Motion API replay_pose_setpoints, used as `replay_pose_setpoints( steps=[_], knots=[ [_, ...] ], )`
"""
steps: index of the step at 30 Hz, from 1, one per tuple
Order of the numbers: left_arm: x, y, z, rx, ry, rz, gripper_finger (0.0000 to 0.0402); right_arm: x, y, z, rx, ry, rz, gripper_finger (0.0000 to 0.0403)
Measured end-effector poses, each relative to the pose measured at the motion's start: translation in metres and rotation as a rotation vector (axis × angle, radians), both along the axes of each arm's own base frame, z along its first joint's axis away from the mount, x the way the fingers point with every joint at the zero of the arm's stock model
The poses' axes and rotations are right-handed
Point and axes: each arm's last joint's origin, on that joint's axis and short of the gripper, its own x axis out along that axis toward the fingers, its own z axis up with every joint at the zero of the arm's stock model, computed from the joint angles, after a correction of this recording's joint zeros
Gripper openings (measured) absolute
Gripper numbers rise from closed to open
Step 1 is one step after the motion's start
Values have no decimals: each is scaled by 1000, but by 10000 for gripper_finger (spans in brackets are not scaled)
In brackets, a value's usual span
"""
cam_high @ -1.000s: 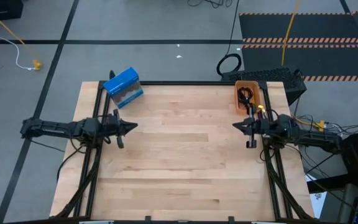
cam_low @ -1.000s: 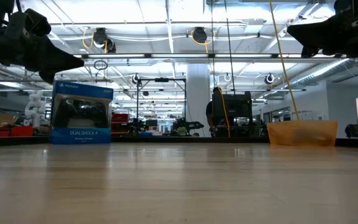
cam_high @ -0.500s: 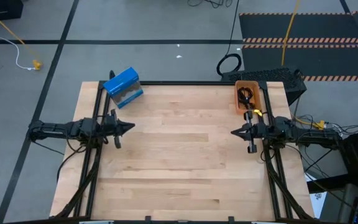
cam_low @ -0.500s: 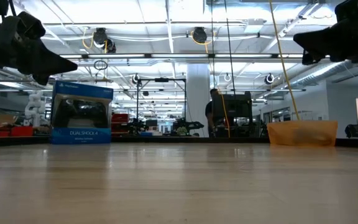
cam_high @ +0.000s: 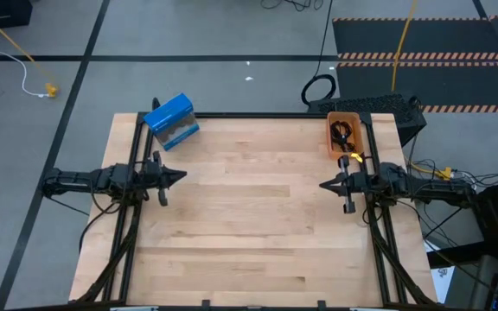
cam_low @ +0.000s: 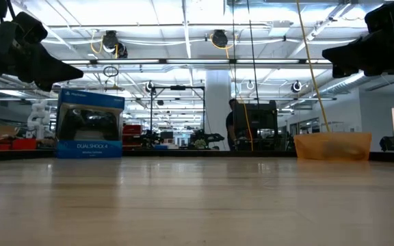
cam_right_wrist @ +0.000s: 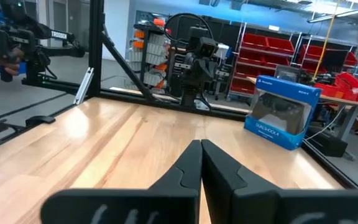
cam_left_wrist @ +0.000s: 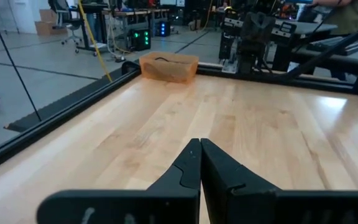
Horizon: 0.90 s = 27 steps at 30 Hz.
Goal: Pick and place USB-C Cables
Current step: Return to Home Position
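The cables (cam_high: 342, 133) lie inside the orange bin (cam_high: 333, 149) as a dark tangle along most of its length. From above you cannot count them, but they look black. Your left wrist view adds only one thin dark strand at the bin's rim (cam_left_wrist: 169, 67). In the low view the bin's cloudy wall (cam_low: 332, 146) shows nothing clear inside. The bin sits at the far right corner of the bench (cam_high: 258, 233), close against the black frame rail.

Your right gripper (cam_high: 323, 184) hangs just to the near side of the bin, over the bench's right edge, pointing toward the middle. Its jaws are pressed together on nothing, and the right wrist view shows the tips meeting (cam_right_wrist: 201, 149). Your left gripper (cam_high: 182, 176) faces it from the left edge, well apart, with its jaws likewise closed and empty (cam_left_wrist: 200, 149). The low view shows both raised well above the wood.

A blue box (cam_high: 171, 121) stands at the far left corner, skewed to the bench's edge, with a controller pictured on its front (cam_low: 89, 123). A black cable loop (cam_high: 319, 89) lies on the floor just beyond the bin.
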Motion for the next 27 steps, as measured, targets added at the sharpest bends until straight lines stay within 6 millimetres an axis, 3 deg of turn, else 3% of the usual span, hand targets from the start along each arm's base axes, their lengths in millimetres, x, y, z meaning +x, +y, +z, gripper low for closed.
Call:
replay_pose_setpoints(
  steps=[27],
  knots=[
    [0, -2, 0, -10, 0, -56, 5, 0, -2, -3, -2, 28, -55, 0]
  ],
)
